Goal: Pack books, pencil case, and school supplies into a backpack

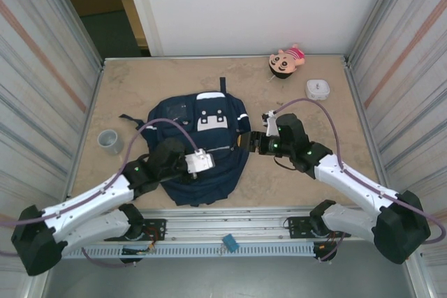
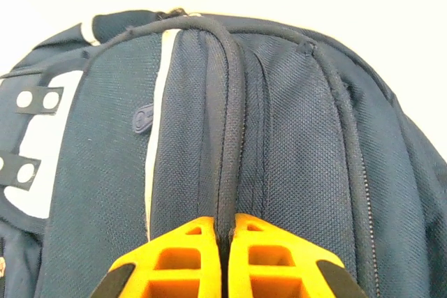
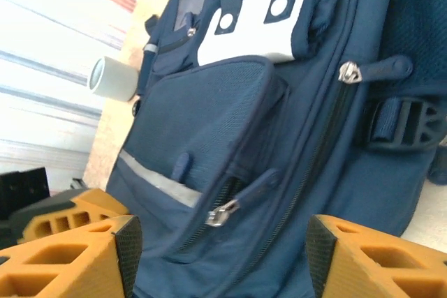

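Observation:
The navy backpack [image 1: 225,172] lies flat in the middle of the table, white-patched pocket toward the far side. My left gripper [image 1: 215,161] rests on its lower middle. In the left wrist view this gripper [image 2: 225,232] is shut on a raised fabric seam [image 2: 230,102] of the backpack [image 2: 307,144]. My right gripper [image 1: 246,143] sits at the bag's right edge. Its fingers [image 3: 220,242] stand open on either side of a silver zipper pull [image 3: 222,213] on the backpack [image 3: 209,116], without touching it. The books, pencil case and school supplies are out of view.
A grey cup [image 1: 110,141] stands left of the bag, seen too in the right wrist view [image 3: 112,78]. A small doll [image 1: 286,61] and a white square box [image 1: 318,89] lie at the back right. Striped curtains close both sides.

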Controlling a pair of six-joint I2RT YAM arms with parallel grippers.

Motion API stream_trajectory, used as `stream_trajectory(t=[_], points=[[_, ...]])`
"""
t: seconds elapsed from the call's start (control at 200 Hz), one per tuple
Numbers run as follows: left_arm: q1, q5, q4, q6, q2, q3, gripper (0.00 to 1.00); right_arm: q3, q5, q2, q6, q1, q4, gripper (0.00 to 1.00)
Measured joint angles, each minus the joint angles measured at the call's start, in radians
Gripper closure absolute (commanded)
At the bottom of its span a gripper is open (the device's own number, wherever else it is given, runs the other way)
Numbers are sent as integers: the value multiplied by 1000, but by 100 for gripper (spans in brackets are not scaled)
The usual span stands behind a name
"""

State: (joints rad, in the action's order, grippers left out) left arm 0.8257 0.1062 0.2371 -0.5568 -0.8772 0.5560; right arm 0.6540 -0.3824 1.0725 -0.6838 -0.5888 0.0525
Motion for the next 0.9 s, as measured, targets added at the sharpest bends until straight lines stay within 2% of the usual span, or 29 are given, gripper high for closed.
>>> stream_trajectory(t=[0.145, 0.316, 0.601, 0.897], points=[[-50, 85, -29, 31, 113, -67, 100, 12, -117, 23, 134, 65, -23, 32], [-96, 157, -56, 54, 146, -94, 100, 106, -262, 155, 257, 92, -39, 28], [-100, 166, -64, 64, 150, -94, 100, 190, -435, 362, 409, 48, -45, 30], [-112, 165, -66, 71, 172, -95, 100, 218, -509, 380, 519, 12, 41, 37]])
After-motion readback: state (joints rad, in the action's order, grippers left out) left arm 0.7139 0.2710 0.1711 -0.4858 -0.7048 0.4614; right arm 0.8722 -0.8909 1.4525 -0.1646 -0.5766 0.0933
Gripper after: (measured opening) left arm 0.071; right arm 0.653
